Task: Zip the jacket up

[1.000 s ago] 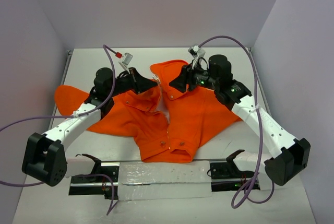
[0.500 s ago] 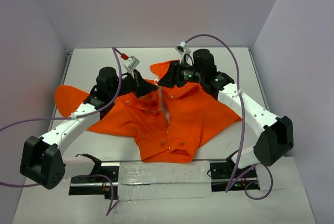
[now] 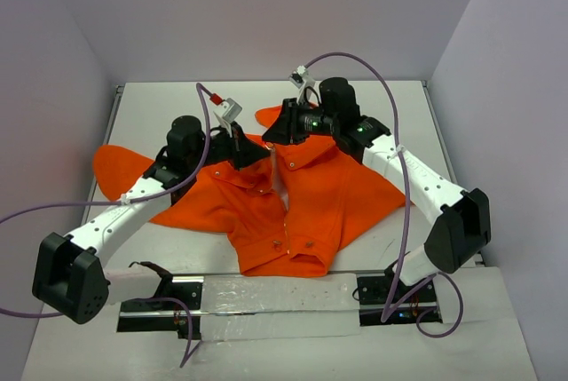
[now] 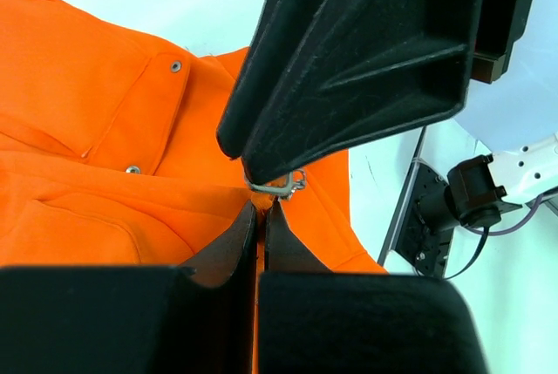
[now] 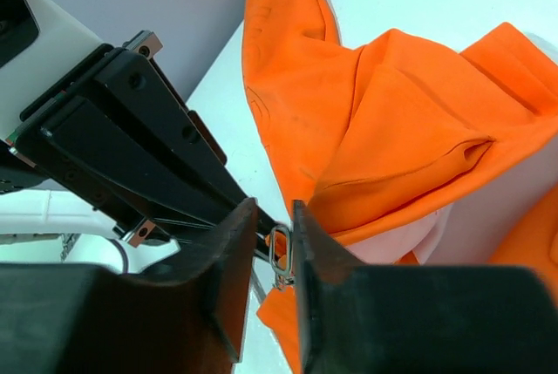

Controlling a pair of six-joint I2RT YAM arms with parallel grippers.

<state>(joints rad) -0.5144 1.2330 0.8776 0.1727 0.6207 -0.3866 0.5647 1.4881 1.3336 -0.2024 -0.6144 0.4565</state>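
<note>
The orange jacket lies flat on the white table, front up, its pale lining showing at the open collar. My left gripper is shut on the jacket's edge just below the zipper slider, with orange fabric pinched between its fingertips. The metal zipper pull sits right at those tips. My right gripper meets it from the opposite side. In the right wrist view the pull ring hangs between my right gripper's fingers, against the right one, with a gap on the left. The jaws are still open.
A clear plastic-wrapped rail with black clamps runs along the near edge. Purple cables arch over both arms. The jacket's left sleeve spreads toward the left wall. Grey walls enclose the table on three sides.
The right arm has swung left across the collar to the zipper top, and its jaws have narrowed around the pull. The left gripper has held its pinch, shifting only slightly.
</note>
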